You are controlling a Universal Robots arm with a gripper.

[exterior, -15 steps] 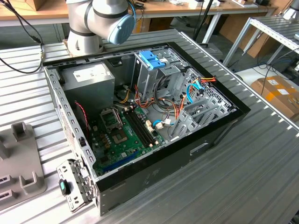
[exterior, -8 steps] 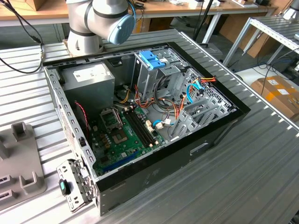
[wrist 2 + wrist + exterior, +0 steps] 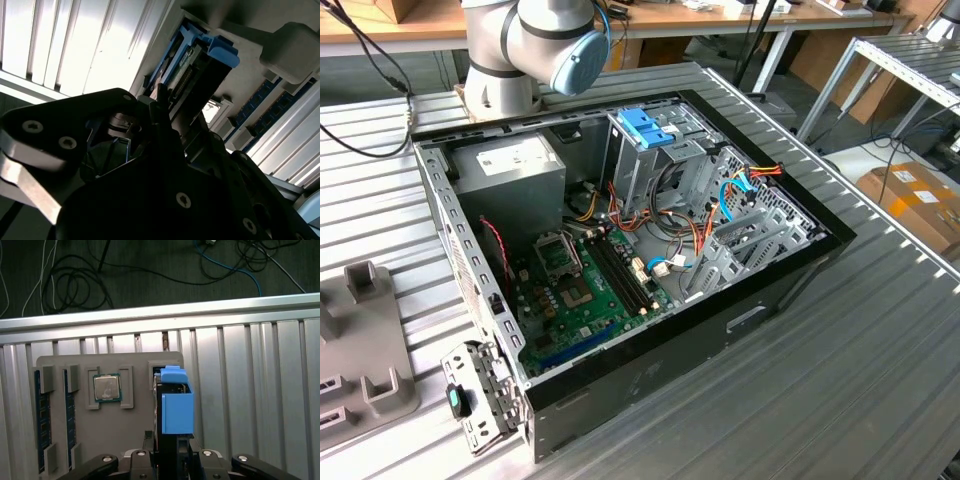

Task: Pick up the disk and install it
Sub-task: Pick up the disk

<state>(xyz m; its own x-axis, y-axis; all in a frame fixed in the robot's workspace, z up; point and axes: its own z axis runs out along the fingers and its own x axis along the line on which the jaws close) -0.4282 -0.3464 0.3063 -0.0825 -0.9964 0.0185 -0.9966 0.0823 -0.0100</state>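
Over the flat grey plastic tray now: the dark hard disk with bright blue side rails stands on its edge in a slot of that tray, beside a square silver processor chip and long blue memory sticks. The black gripper sits right at the disk's near end; whether the pincer is clamped or spread, I cannot tell. In the exterior view, the open black computer case lies on the ribbed metal table, its green motherboard exposed
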